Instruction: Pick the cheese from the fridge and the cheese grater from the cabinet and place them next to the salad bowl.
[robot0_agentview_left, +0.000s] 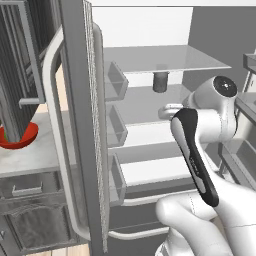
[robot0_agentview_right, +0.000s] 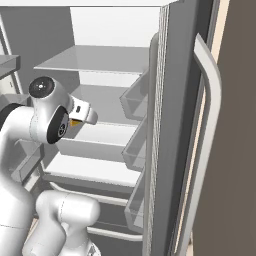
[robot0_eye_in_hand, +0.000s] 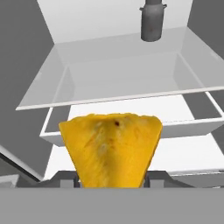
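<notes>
One item in hand, I'm reading it that way: the cheese (robot0_eye_in_hand: 111, 148) is sitting wedged in the pincer (robot0_eye_in_hand: 113, 177), jaws clamped on its narrow end, broad rind edge pointing away from the hand camera. In the right base view I'm seeing a sliver of orange cheese (robot0_agentview_right: 75, 122) at the hand, in front of the open fridge (robot0_agentview_right: 110, 65), around middle-shelf height. A dark grey canister (robot0_eye_in_hand: 152, 22) is standing on the middle shelf, well apart from the wedge.

Handling, my judgement: the wedge is looking light and fairly stiff but slick-faced, and its taper is inviting it to squirt out toward the thin end. I'm favouring flat sloped faces under the pads, moderate squeeze, slow swings.

The salad bowl (robot0_agentview_left: 20, 137) is showing as a red rim on the surface (robot0_agentview_left: 30, 160) left of the fridge door, partly hidden by a dark panel. Grater and cabinet leg is not yet done.
</notes>
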